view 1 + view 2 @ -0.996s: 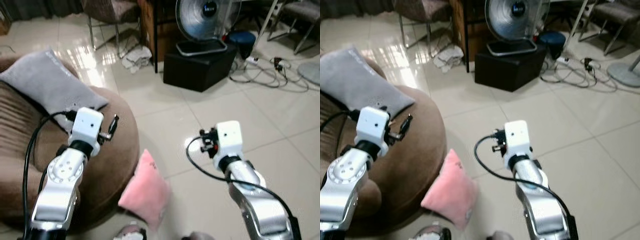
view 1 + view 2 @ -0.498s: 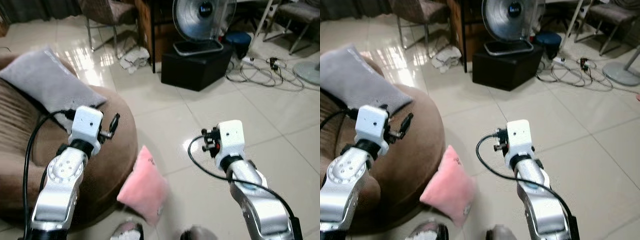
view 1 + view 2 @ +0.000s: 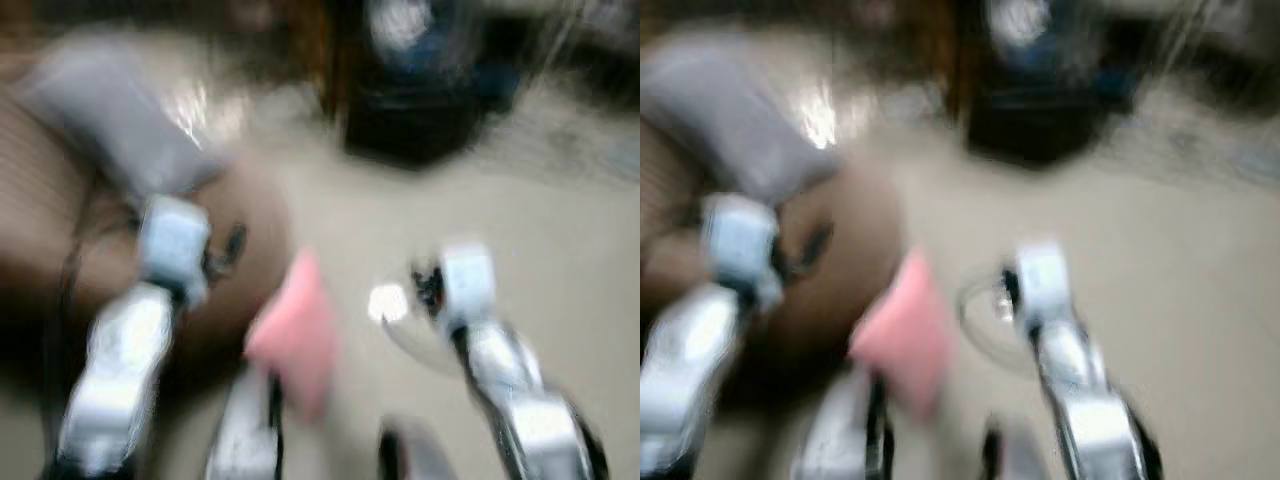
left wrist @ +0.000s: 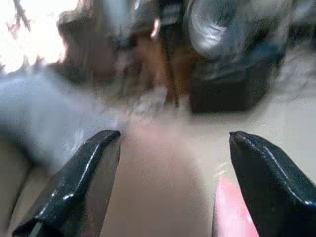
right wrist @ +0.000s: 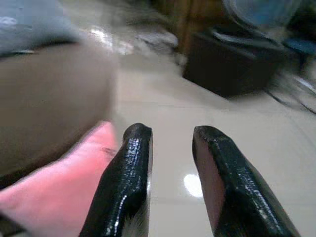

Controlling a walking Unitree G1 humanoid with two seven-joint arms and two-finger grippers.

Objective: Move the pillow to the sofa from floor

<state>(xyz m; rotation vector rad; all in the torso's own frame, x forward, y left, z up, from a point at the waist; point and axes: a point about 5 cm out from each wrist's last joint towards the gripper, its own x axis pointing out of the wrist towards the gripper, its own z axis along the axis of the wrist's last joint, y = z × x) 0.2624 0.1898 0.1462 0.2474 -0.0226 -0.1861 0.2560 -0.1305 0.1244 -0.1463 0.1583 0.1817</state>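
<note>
Pillow (image 3: 297, 330) on floor (image 3: 560, 230) between my arms, against the sofa (image 3: 40, 250) on my left. Cushion (image 3: 110, 120) on sofa. Box (image 3: 410, 125) ahead, beyond the pillow.

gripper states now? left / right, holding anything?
Left gripper: open wide, holding nothing, above the brown sofa.
Right gripper: open, a gap between the fingers, holding nothing; the pink pillow lies below and to its left on the floor.

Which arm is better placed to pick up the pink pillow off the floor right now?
Probably the right. Its open claw points mostly forward, with the pink pillow below and to its left. The left claw, open wider, hangs over the brown sofa, the pillow at its view's edge. The head views are blurred.
</note>
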